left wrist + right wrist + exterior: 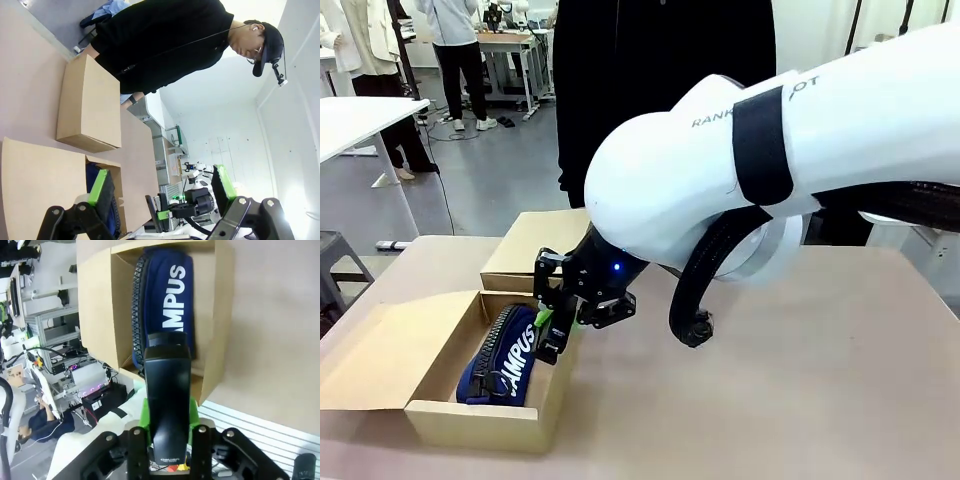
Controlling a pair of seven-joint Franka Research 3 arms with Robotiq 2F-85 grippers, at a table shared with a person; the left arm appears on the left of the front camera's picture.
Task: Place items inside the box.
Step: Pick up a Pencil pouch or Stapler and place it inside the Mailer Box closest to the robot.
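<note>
The right arm reaches across the desk [800, 380] to its near left. There an open brown cardboard box [480, 425] sits with its lid flap folded out to the left. The right gripper [553, 330] hangs over the box's right wall. Its fingers pinch a long black stapler [167, 390], with a green pad pressed on either flank. The stapler points down into the box, its free end over one end of a navy blue zip pouch [510, 360] lettered "CAMPUS", which already lies along the box floor. Whether stapler and pouch touch, I cannot tell. A closed cardboard box [535, 245] stands just behind the open one, and a person in black [660, 90] stands at the far side of the desk.

The left gripper [160, 175] faces the two boxes from the side, its fingers spread wide with nothing between them.

To my eye the step in hand is the setting-down of the stapler: one item is in, and this one is about to join it. The next move seems to call for easing the stapler lower and a touch left, so it clears the right wall. It could then rest on the pouch or on the bare floor to the pouch's right. After that the fingers would part and lift straight up, so as not to drag it out again.
</note>
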